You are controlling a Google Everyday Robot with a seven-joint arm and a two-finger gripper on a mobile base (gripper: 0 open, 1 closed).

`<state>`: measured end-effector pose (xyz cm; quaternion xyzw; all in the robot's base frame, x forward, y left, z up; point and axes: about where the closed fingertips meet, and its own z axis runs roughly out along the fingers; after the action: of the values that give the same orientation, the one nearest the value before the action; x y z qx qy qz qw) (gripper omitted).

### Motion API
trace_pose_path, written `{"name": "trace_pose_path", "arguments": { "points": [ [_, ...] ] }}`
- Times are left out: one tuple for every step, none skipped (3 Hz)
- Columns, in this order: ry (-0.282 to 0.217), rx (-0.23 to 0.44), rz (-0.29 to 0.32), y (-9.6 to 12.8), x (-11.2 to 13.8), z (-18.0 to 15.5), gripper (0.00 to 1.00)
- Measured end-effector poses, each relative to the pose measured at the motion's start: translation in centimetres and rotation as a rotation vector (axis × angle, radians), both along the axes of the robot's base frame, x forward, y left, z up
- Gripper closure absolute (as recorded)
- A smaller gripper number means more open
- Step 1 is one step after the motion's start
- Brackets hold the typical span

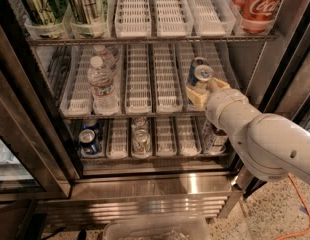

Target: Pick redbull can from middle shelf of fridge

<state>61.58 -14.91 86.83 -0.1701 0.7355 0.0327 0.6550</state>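
Note:
The redbull can (202, 76), slim, blue and silver with a silver top, is over the front of the right lane on the middle shelf (167, 81) of the fridge (160, 183). A second like can stands right behind it. My gripper (206, 88) reaches in from the right on a thick white arm. Its cream fingers (195, 98) sit on both sides of the can's lower body and appear closed on it. The can is lifting off its tray.
Two water bottles (101, 82) stand in the second lane from the left of the middle shelf. Red cola cans (259, 3) and green cans (85, 3) are on the top rack. Short cans (89, 142) sit on the lower rack. A dark door frame (30, 109) is at left; a clear bin (155, 229) lies below.

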Motion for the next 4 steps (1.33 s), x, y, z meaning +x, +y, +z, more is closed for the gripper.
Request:
{"name": "trace_pose_path", "arguments": {
  "points": [
    [0.008,0.002,0.036,0.9,-1.1,2.0,1.00],
    [0.063,-0.003,0.083,2.2,-3.2,3.0,1.00],
    [0.144,-0.019,0.122,2.9,-6.3,3.5,1.00],
    [0.232,0.002,0.198,3.7,-9.1,3.5,1.00]
  ]
}}
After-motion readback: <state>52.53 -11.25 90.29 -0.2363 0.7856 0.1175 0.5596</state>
